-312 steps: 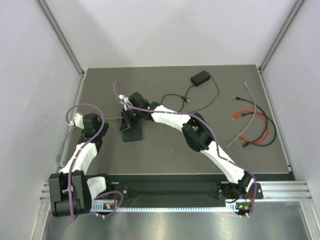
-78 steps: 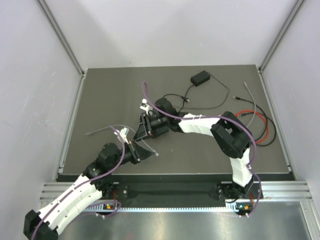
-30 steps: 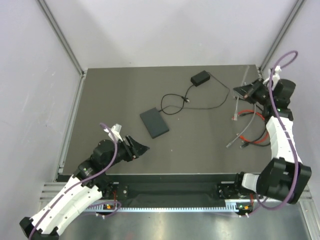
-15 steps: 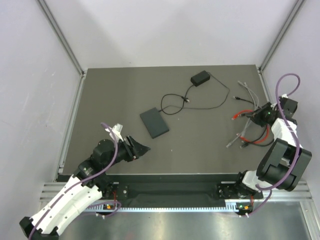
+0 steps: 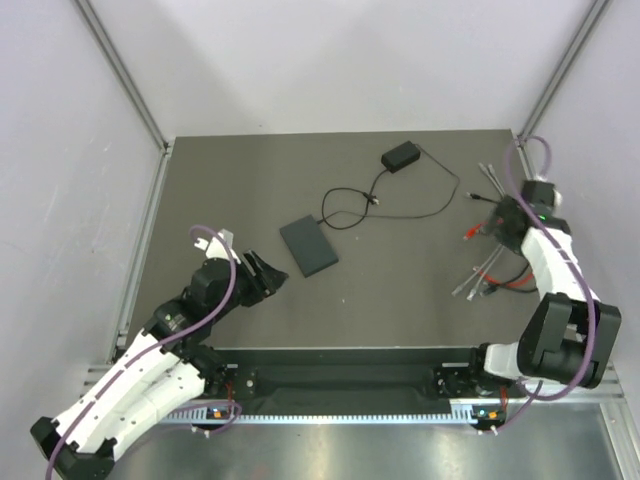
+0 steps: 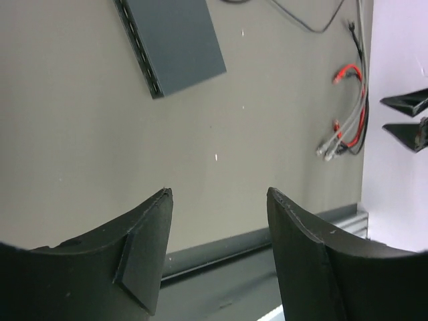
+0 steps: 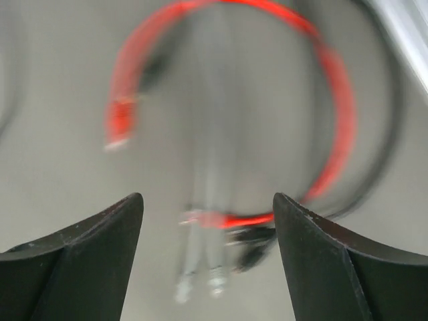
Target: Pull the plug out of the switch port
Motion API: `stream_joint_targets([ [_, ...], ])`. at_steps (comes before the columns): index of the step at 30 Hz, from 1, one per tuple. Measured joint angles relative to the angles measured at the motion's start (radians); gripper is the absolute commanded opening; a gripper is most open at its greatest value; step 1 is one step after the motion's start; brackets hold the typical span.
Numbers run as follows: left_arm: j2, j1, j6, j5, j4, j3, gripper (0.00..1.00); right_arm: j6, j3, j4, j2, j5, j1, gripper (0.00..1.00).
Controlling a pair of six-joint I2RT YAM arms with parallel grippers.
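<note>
Switch (image 5: 309, 246): flat matte-black rectangular box. It lies flat near the middle of the dark table (image 5: 220, 180), set at a slant to the table's edges. Its top face is plain. The left wrist view shows a row of sockets (image 6: 144, 50) along one long edge, the edge on the left arm's side.

Nearest to it is a thin black cord (image 5: 345, 205), looped just beside the switch's far corner; whether they touch cannot be told. The cord runs on to a small black power brick (image 5: 401, 156), farther back and to the right of the switch.

Left gripper (image 5: 272, 275): near side of the switch, to its left, close but apart. Its fingers are spread wide with bare table between them, and it holds nothing. The open gap points toward the switch's socket edge.

Bundle of cables (image 5: 500, 268): well apart from the switch, by the table's right edge. It holds a red cable (image 7: 334, 100), grey ones and a black one, with the plug ends lying loose on the table. The grey cables' far ends stick out at the back of the bundle.

Right gripper (image 5: 500, 217): over the middle of that bundle, well to the right of the switch. Its wrist view is blurred. The fingers stand wide apart with nothing between them, and the red loop shows below the gap.
</note>
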Motion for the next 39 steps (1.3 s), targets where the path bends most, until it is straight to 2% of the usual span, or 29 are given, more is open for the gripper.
stream_joint_targets([
  [3, 0.054, 0.0, 0.016, -0.032, -0.009, 0.043, 0.6, -0.002, 0.09, -0.012, 0.019, 0.076, 0.227, 0.74],
  [7, 0.129, 0.0, 0.03, -0.054, -0.02, 0.08, 0.6, 0.005, 0.185, 0.085, 0.084, 0.08, 0.535, 0.64],
  [9, 0.132, 0.0, 0.034, -0.058, -0.024, 0.085, 0.6, 0.017, 0.194, 0.158, 0.129, 0.032, 0.638, 0.55],
  [10, 0.126, 0.0, 0.034, -0.06, -0.028, 0.087, 0.6, 0.026, 0.199, 0.196, 0.162, 0.003, 0.685, 0.47],
  [14, 0.082, 0.0, 0.025, -0.069, -0.042, 0.087, 0.6, 0.072, 0.229, 0.315, 0.337, -0.112, 0.833, 0.38],
  [17, 0.05, 0.0, 0.012, -0.074, -0.056, 0.087, 0.59, 0.103, 0.252, 0.367, 0.439, -0.179, 0.88, 0.35],
  [20, 0.021, 0.0, -0.006, -0.082, -0.074, 0.086, 0.59, 0.137, 0.27, 0.425, 0.514, -0.244, 0.9, 0.37],
  [23, 0.0, 0.0, -0.017, -0.086, -0.089, 0.084, 0.59, 0.171, 0.271, 0.492, 0.551, -0.308, 0.904, 0.48],
  [25, -0.01, 0.0, -0.025, -0.089, -0.101, 0.084, 0.59, 0.192, 0.271, 0.547, 0.57, -0.354, 0.904, 0.53],
  [30, -0.03, 0.0, -0.038, -0.089, -0.124, 0.077, 0.59, 0.225, 0.31, 0.628, 0.641, -0.457, 0.906, 0.52],
  [39, -0.068, 0.0, -0.054, -0.079, -0.131, 0.068, 0.6, 0.22, 0.336, 0.657, 0.717, -0.512, 0.945, 0.42],
])
